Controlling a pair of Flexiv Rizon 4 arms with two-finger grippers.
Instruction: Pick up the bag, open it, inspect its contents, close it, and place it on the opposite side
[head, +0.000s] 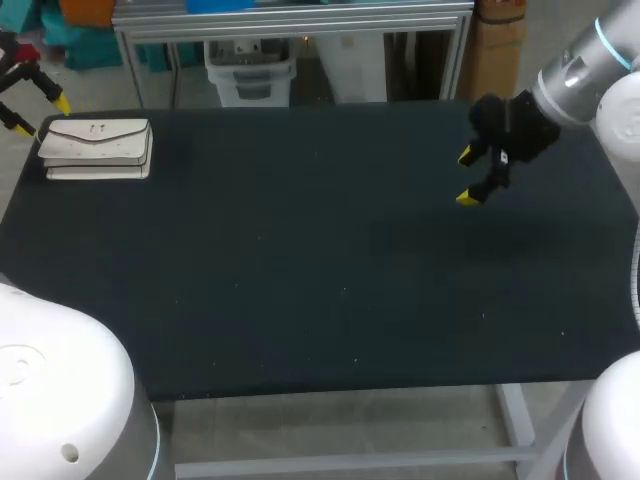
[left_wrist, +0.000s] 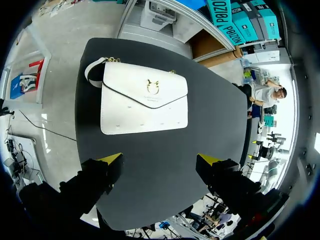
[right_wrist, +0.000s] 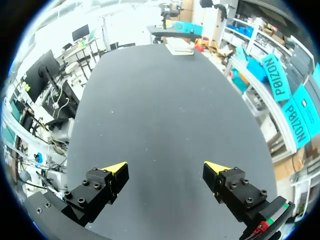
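A white flap bag (head: 95, 148) with a gold clasp lies flat at the table's far left corner. In the left wrist view the bag (left_wrist: 144, 98) is ahead of my left gripper (left_wrist: 160, 160), closed, with its strap (left_wrist: 92, 72) curled at one end. The left gripper (head: 42, 115) hovers open just beyond the bag's left end, touching nothing. My right gripper (head: 468, 177) hangs open above the table's far right part, with nothing between its fingers (right_wrist: 115, 169). From there the bag (right_wrist: 180, 46) shows small at the table's far end.
The black table top (head: 300, 260) stretches between the bag and the right gripper with nothing else lying on it. Its front edge (head: 330, 392) and a metal frame leg (head: 518, 410) show below.
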